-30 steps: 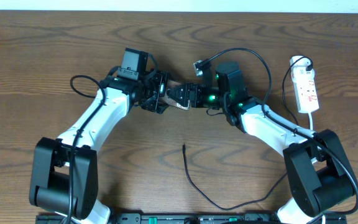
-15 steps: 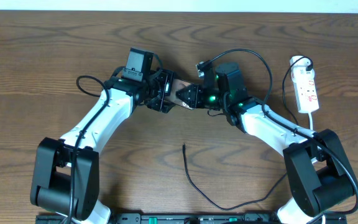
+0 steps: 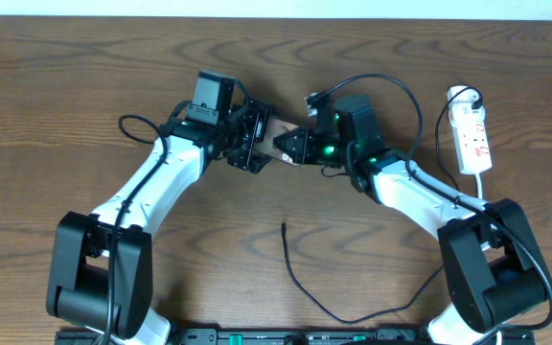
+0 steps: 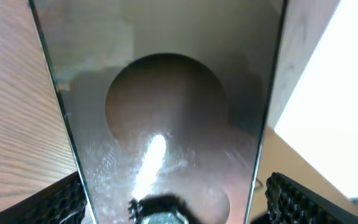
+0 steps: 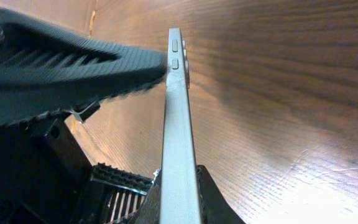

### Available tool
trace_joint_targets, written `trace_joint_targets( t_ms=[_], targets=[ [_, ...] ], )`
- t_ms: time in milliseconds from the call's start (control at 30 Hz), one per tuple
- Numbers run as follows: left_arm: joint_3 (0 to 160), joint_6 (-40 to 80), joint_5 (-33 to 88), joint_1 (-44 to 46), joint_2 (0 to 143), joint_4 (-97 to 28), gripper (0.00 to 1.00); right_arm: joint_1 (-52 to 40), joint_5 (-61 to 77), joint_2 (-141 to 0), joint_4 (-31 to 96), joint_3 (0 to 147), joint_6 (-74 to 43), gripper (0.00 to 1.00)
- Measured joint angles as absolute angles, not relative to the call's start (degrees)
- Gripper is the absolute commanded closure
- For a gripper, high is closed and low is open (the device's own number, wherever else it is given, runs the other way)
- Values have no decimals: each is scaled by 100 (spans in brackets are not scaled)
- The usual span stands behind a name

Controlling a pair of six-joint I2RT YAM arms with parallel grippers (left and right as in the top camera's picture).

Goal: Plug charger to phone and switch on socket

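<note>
The phone (image 3: 278, 135) hangs above the table between both grippers. In the right wrist view it shows edge-on (image 5: 178, 137), a silver frame with side buttons, and my right gripper (image 5: 180, 200) is shut on it at its near end. In the left wrist view the glossy screen (image 4: 166, 93) fills the frame, and my left gripper (image 4: 176, 194) stands open astride it, with a gap at the right finger (image 4: 297, 199). From overhead, the left gripper (image 3: 250, 142) faces the right gripper (image 3: 290, 147). The charger tip (image 3: 284, 226) lies loose on the table. The socket (image 3: 472, 139) lies far right.
The charger's thin black cable (image 3: 324, 309) curls from the tip toward the front edge. A black cable (image 3: 391, 91) loops behind the right arm. The left gripper's black finger (image 5: 67, 68) crosses the upper left of the right wrist view. Wooden table (image 3: 65, 77) all round.
My right gripper has shut on the phone's end. The left gripper's fingers have spread wider off the phone's edges. The left arm shifted slightly right.
</note>
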State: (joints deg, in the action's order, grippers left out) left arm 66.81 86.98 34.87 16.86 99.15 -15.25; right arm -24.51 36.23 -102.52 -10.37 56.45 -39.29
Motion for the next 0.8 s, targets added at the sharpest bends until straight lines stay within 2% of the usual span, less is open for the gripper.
trace_joint_targets(
  t_ms=[167,367,500,633,800],
  targets=[
    [6681,8569,4261,1439,9870,-1304,9,-1968,3607,-10280,-1247,5647,-4722,99],
    [6683,8545,4807,1079,9861,-1122,9,-1529,3568,-10283,-1922,5647,-6722,99],
    [6683,8545,4890,923,9861,-1059,9,-1616,3579,-10283,-2657,5645,-8604,98],
    [6683,8545,4792,840,9861,-893,9,-1852,3603,-10300,-3487,5631,-9782,98],
    [6685,8604,4539,746,9845,-338,9,-2047,3378,-10309,-4106,5631,-10718,98]
  ],
)
